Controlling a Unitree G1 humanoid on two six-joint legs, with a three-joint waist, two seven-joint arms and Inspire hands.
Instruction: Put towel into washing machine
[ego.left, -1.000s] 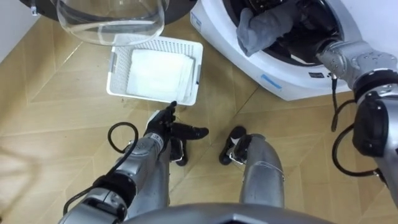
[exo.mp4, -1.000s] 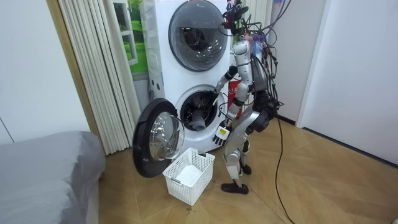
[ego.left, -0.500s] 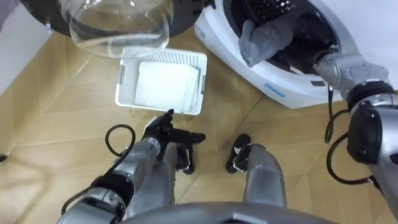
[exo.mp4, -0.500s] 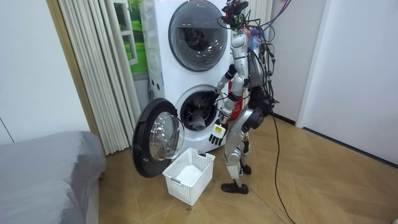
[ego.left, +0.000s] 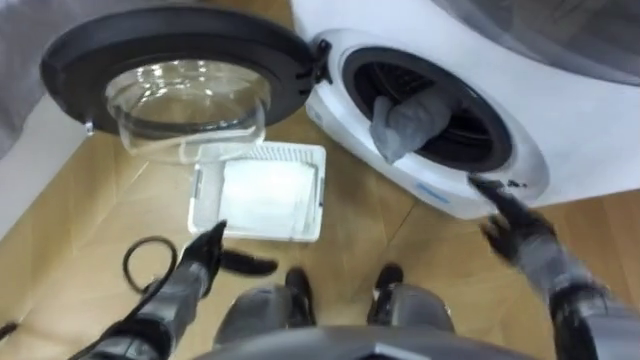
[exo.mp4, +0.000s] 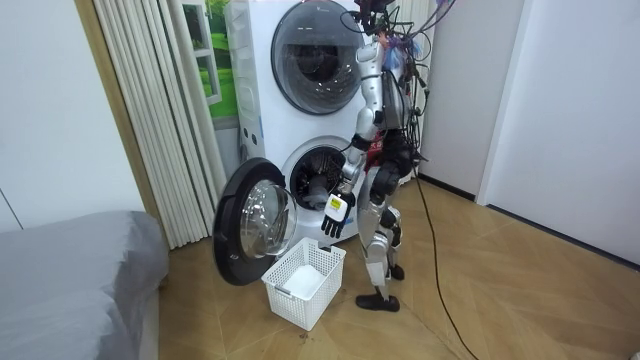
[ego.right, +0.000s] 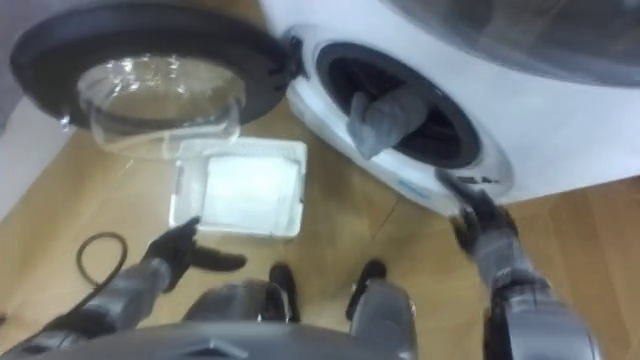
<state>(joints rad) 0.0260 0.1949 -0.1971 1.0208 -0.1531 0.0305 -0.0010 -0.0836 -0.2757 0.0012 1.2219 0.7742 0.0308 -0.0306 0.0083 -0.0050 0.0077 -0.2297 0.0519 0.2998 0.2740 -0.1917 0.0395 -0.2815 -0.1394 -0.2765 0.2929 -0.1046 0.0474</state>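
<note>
White basket (ego.left: 300, 152) on wood floor (ego.left: 80, 215), upright, slotted walls; white cloth (ego.left: 262, 195) flat inside. Room view: pale pleated curtain (exo.mp4: 160, 120) hangs to the floor at left. Grey bed (exo.mp4: 70, 285) in lower-left corner, well apart from basket. Dryer (exo.mp4: 318, 57) high up, round door shut. Green picture (exo.mp4: 216, 60) between curtain and dryer. White wall (exo.mp4: 570, 110) at right.

A wood parquet floor (ego.left: 85, 205) carried a white slatted laundry basket (ego.left: 262, 150), just beside the washing machine (ego.left: 560, 110) standing on it.
</note>
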